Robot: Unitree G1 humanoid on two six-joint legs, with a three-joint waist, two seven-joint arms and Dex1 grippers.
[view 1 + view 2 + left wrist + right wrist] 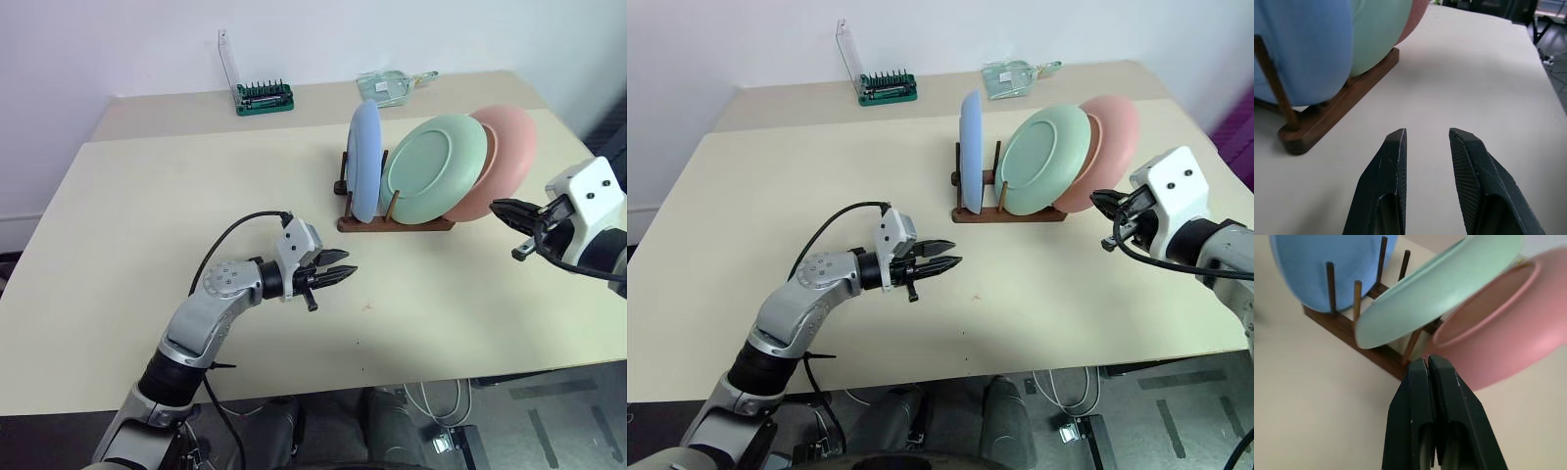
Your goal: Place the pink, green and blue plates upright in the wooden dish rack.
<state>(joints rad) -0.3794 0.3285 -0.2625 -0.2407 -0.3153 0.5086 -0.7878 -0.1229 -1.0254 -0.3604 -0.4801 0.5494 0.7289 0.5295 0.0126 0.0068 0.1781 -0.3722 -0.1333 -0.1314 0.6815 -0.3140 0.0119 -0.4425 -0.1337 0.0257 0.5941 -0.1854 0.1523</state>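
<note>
Three plates stand in the wooden dish rack (pixel 397 224) on the cream table. The blue plate (pixel 364 162) is upright at the rack's left end. The green plate (pixel 436 166) leans to the right in the middle. The pink plate (pixel 514 147) leans behind it at the right end. My right gripper (pixel 498 207) is shut and empty, just right of the rack and below the pink plate's rim (pixel 1508 333). My left gripper (pixel 345 266) hovers over the table in front of the rack, pointing right. Its fingers (pixel 1393 161) stand a little apart with nothing between them.
A green screwdriver-bit holder (pixel 264 97) and a clear glass container (pixel 387 86) sit on the far table strip behind the rack. A black cable (pixel 230 235) loops off my left wrist. The table's front edge runs close under my arms.
</note>
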